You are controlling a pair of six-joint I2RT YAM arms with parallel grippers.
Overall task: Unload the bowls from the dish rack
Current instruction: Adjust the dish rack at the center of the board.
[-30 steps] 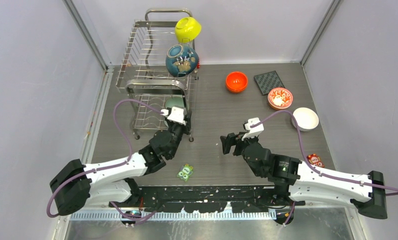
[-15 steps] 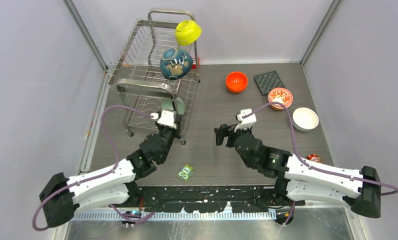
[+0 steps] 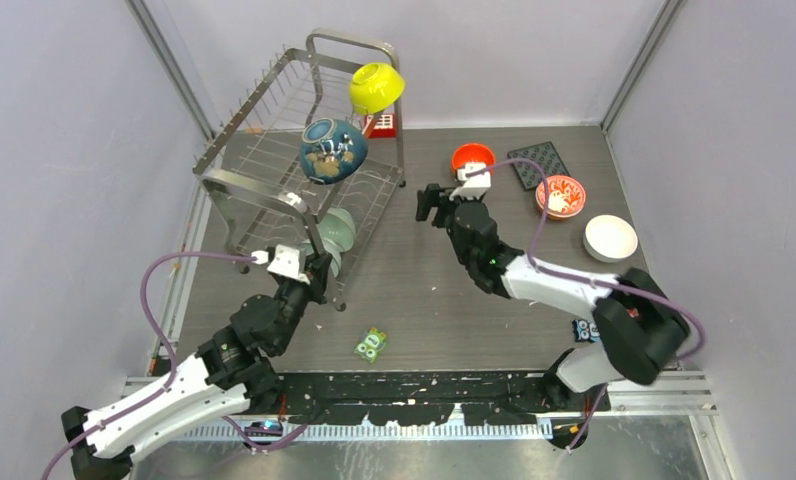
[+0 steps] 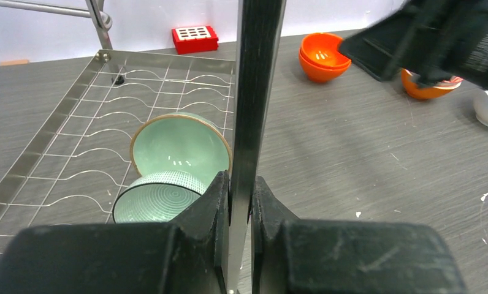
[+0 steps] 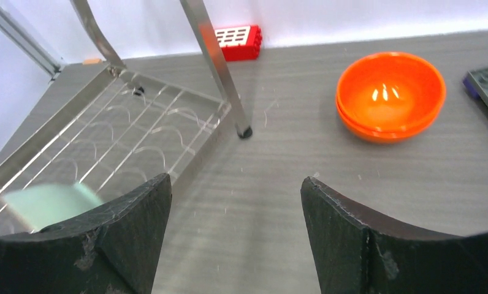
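The steel-wire dish rack [image 3: 236, 186] stands skewed at the back left. A yellow-green bowl [image 3: 376, 86] and a dark teal-blue bowl [image 3: 332, 151] sit on its upper tier, and pale green bowls [image 3: 338, 232] lean on the lower tier. My left gripper [image 3: 319, 268] is shut on the rack's near front leg [image 4: 257, 92], with the pale green bowls [image 4: 180, 144] just behind the jaws. My right gripper [image 3: 432, 203] hovers open over bare table, between the rack's right leg [image 5: 217, 67] and the orange bowl [image 5: 390, 95], holding nothing.
On the table at the right lie the orange bowl [image 3: 472, 157], a red-flowered bowl [image 3: 560, 195], a white bowl [image 3: 610, 237] and a dark square mat [image 3: 538, 163]. A red-white block [image 3: 381, 124] sits behind the rack. A small green item [image 3: 371, 344] lies near the front edge.
The left jaws closed on the rack's front leg and the rack swung and slid toward the near left. The right arm reached farther back, toward the orange bowl.
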